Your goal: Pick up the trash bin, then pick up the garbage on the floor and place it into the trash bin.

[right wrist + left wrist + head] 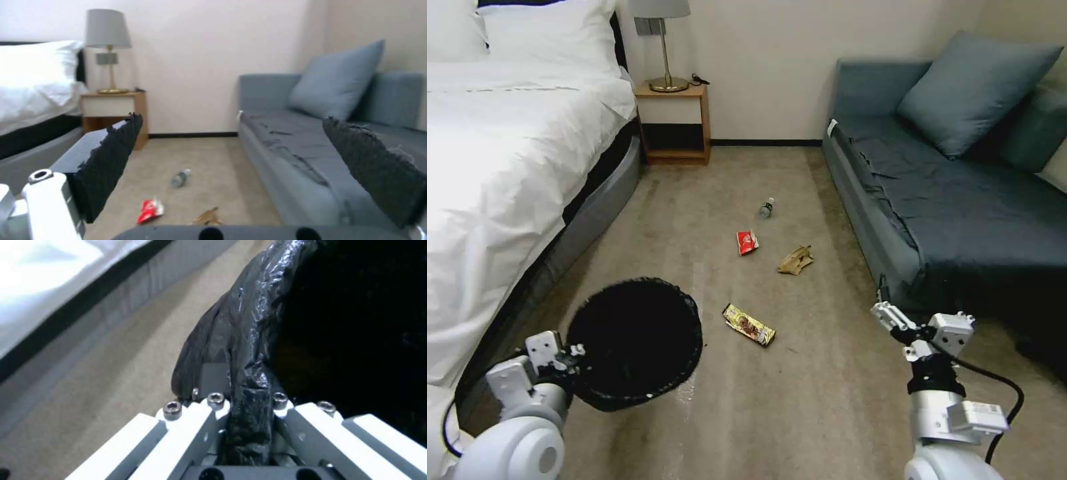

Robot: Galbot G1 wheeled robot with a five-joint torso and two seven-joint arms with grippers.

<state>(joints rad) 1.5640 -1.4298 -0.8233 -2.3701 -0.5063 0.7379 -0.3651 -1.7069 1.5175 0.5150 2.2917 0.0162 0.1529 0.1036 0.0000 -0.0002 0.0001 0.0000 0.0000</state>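
Trash bin (635, 343) at 8 o'clock in head view, left pincer (575, 351) clamped on its rim; gold wrapper (749, 325), red packet (747, 242), tan paper (796, 260), bottle (767, 208) on floor (814, 400) toward 12. Right pincer (894, 320) at 4, empty. Left wrist: fingers (213, 420) pinch black bag (249, 340). Right wrist: pads (111, 160) spread wide, red packet, tan paper and bottle between.

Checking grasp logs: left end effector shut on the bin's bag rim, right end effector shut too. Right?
Not quite. The right end effector is open, its pads spread wide in the right wrist view. The left end effector is shut on the bin rim.
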